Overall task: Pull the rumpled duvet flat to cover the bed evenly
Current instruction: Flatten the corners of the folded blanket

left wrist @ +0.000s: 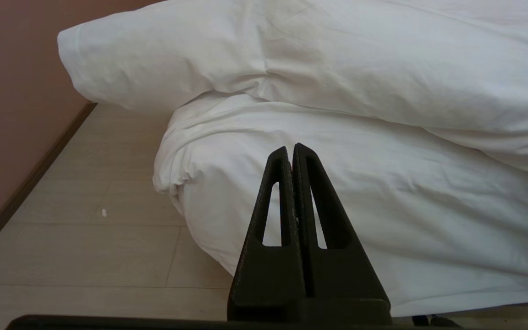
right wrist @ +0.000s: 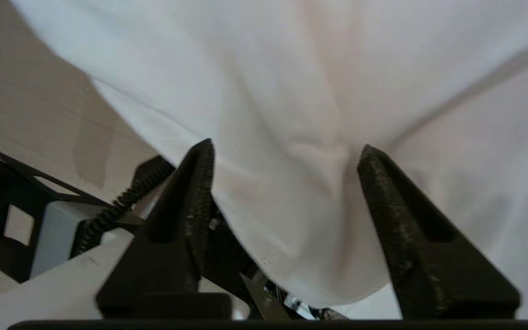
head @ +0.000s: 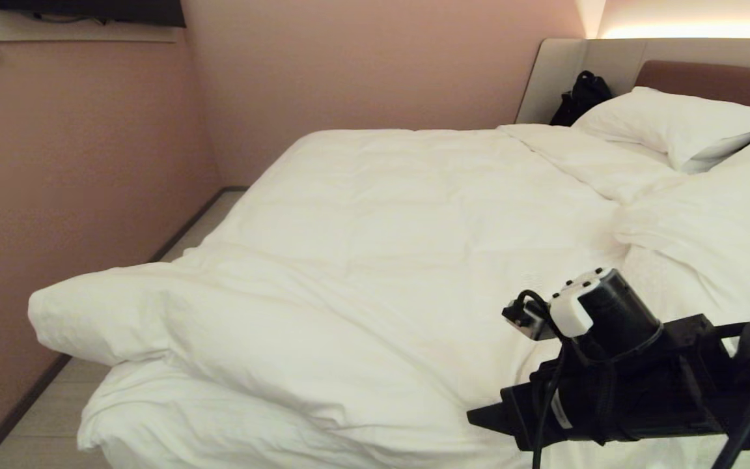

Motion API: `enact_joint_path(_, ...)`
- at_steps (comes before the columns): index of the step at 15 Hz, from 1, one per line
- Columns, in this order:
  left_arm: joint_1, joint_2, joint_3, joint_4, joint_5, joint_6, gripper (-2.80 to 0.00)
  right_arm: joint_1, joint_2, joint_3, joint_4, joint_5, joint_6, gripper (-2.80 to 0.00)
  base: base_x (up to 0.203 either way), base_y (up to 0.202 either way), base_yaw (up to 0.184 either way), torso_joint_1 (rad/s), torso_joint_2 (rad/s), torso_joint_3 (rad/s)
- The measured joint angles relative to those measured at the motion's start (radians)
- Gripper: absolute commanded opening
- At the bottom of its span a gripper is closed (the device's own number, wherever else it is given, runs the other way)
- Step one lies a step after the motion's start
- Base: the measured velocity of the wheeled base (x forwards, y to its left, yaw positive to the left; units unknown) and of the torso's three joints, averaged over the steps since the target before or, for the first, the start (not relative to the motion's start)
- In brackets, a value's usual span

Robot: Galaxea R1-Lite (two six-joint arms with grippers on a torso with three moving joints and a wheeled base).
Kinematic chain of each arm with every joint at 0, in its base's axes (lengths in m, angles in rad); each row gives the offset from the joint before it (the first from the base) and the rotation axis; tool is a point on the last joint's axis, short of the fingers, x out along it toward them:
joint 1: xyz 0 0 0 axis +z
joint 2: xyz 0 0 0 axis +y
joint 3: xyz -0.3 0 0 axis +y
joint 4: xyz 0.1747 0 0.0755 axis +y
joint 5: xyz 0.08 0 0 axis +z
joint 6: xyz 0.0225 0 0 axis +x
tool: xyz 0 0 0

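The white puffy duvet (head: 362, 247) lies over most of the bed (head: 707, 78). One bulging corner sticks out past the mattress at the near left. My right arm (head: 616, 384) is at the near right edge of the bed. Its gripper (right wrist: 287, 146) is open, and a loose hanging fold of the duvet (right wrist: 291, 114) lies between the spread fingers. My left gripper (left wrist: 290, 147) is shut on nothing and hangs low in front of the sheeted mattress corner (left wrist: 383, 220), with the duvet (left wrist: 337, 59) overhanging above it.
Two plump pillows (head: 674, 124) lie at the headboard, and a black bag (head: 582, 96) sits behind them. A pink wall (head: 75, 163) runs close along the bed's foot, leaving a narrow strip of pale floor (head: 43, 423).
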Motion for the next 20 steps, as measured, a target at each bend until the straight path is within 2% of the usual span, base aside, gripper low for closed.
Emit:
enact_joint_path(4, 0.000, 0.000, 0.000, 0.000, 0.000, 0.000, -2.80, 0.002, -0.130, 0.000, 0.007, -0.006, 0.001, 0.00, 0.000, 0.000, 0.000, 0.000, 0.00, 0.000)
enact_joint_path(5, 0.000, 0.000, 0.000, 0.000, -0.001, 0.000, -2.80, 0.002, -0.171, 0.000, 0.020, -0.008, 0.001, -2.80, 0.000, 0.000, 0.000, 0.000, 0.00, 0.000)
enact_joint_path(9, 0.000, 0.000, 0.000, 0.000, -0.001, 0.000, -2.80, -0.024, -0.363, 0.013, 0.067, -0.027, 0.000, -2.80, 0.000, 0.000, 0.000, 0.000, 0.00, 0.000)
enact_joint_path(14, 0.000, 0.000, 0.000, 0.000, -0.001, 0.000, -2.80, -0.151, -0.554, 0.081, 0.105, -0.119, 0.000, -2.80, 0.000, 0.000, 0.000, 0.000, 0.00, 0.000)
enact_joint_path(16, 0.000, 0.000, 0.000, 0.000, 0.000, 0.000, -2.80, -0.236, -0.636, 0.120, 0.106, -0.148, -0.002, -2.80, 0.000, 0.000, 0.000, 0.000, 0.00, 0.000)
enact_joint_path(20, 0.000, 0.000, 0.000, 0.000, 0.000, 0.001, -2.80, -0.331, -0.794, 0.197, 0.109, -0.163, -0.003, -2.80, 0.000, 0.000, 0.000, 0.000, 0.00, 0.000)
